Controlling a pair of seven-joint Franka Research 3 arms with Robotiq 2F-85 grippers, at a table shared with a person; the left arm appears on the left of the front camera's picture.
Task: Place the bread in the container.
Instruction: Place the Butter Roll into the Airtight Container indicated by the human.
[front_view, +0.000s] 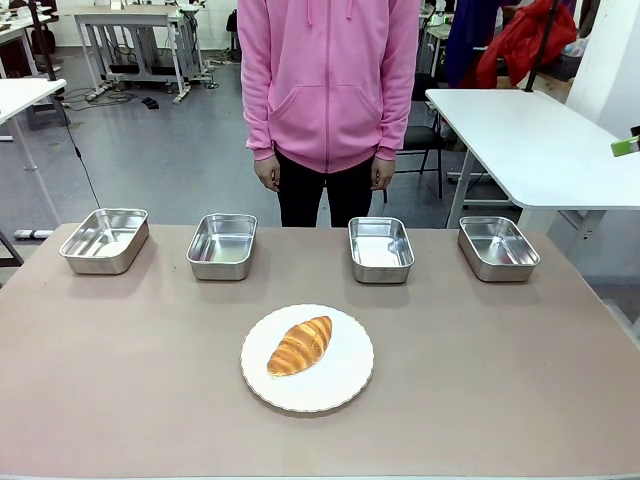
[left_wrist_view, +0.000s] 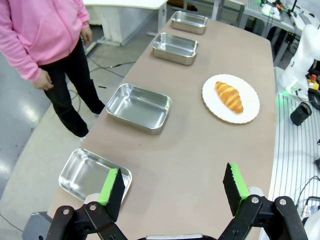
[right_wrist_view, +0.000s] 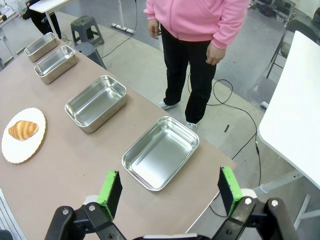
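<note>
The bread (front_view: 300, 345) is a golden-brown croissant lying on a round white plate (front_view: 340, 378) at the table's near middle. Beyond it, several look-alike empty steel trays stand in a row; the container is one of them, and nothing marks which. My left gripper (left_wrist_view: 172, 189) hangs open above the table's left end, by the leftmost tray (left_wrist_view: 95, 175), with the bread (left_wrist_view: 229, 96) far ahead. High over the right end, my right gripper (right_wrist_view: 170, 192) is open above the rightmost tray (right_wrist_view: 160, 152); the bread (right_wrist_view: 22, 129) lies far off to its left.
A person in a pink hoodie (front_view: 328, 80) stands at the far edge behind the middle trays (front_view: 222, 245) (front_view: 381, 249), hands down at their sides. A white table (front_view: 530, 140) stands beyond the right corner. Bare tabletop surrounds the plate.
</note>
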